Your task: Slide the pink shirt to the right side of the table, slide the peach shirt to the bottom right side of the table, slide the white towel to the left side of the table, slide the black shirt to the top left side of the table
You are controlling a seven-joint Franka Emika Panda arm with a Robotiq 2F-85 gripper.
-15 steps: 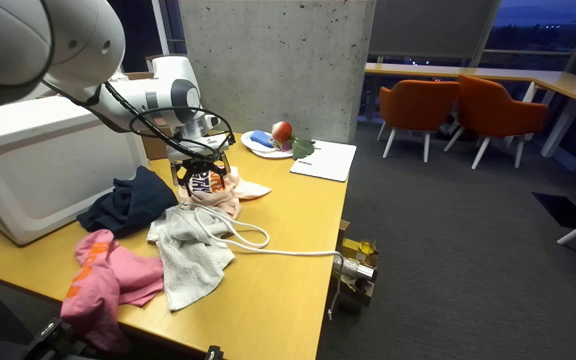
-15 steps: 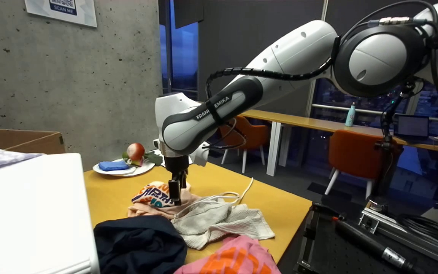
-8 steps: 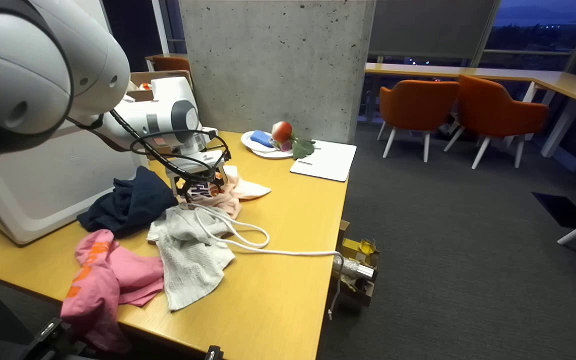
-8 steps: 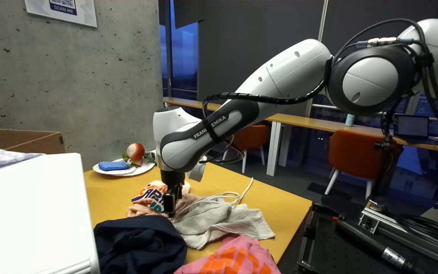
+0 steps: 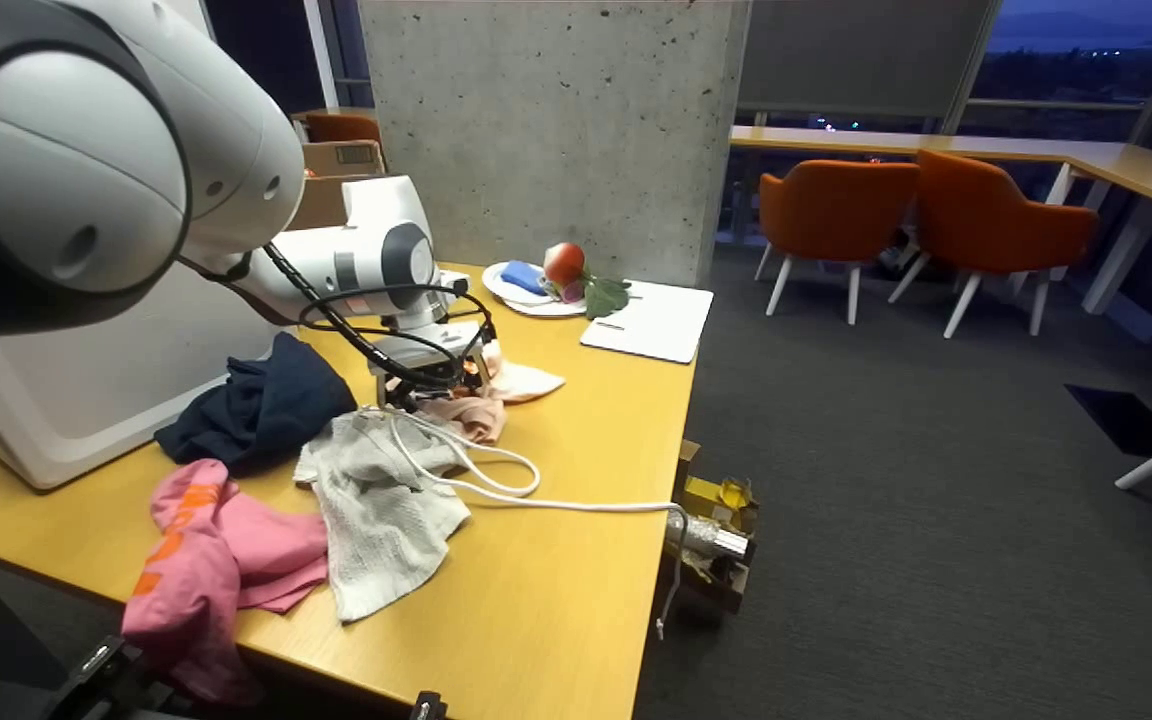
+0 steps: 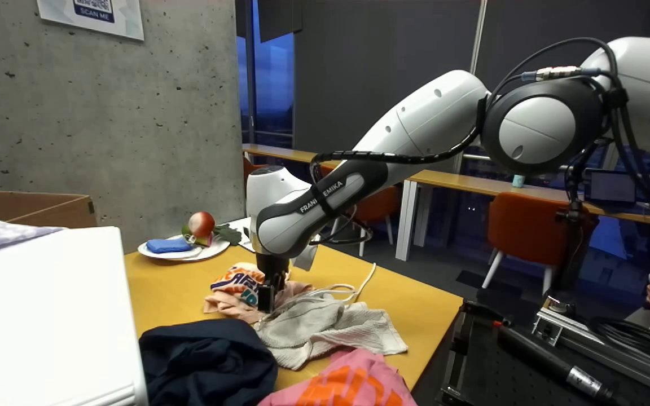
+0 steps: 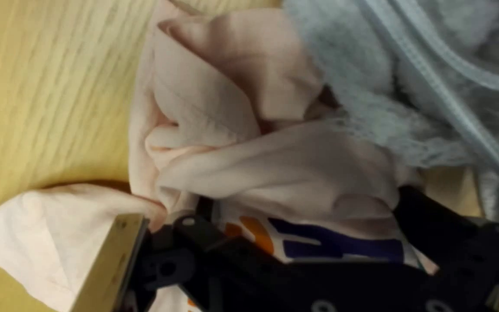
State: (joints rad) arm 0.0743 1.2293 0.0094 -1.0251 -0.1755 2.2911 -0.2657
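My gripper (image 5: pixel 433 388) is low at the peach shirt, with its jaws open. In the wrist view the two fingers (image 7: pixel 431 221) stand wide apart, with folds of the peach shirt (image 7: pixel 249 169) between them. The peach shirt shows in both exterior views (image 5: pixel 526 382) (image 6: pixel 235 285), partly hidden by the gripper. The white towel (image 5: pixel 376 510) lies crumpled beside it and touches it in the wrist view (image 7: pixel 358 104). The dark navy-black shirt (image 5: pixel 261 405) lies bunched by the bin. The pink shirt (image 5: pixel 261 540) hangs partly over the table's front edge.
A large white bin (image 5: pixel 106 370) stands beside the black shirt. A white cord (image 5: pixel 586 507) runs over the towel and off the yellow table (image 5: pixel 546 620). White plates (image 6: pixel 218 248) with a blue item and toy food, and a white board (image 5: pixel 656 325), are at the back.
My gripper has come down onto the peach shirt and then moved sideways, away from the bin. The peach shirt has shifted slightly the same way. The other cloths have not moved.
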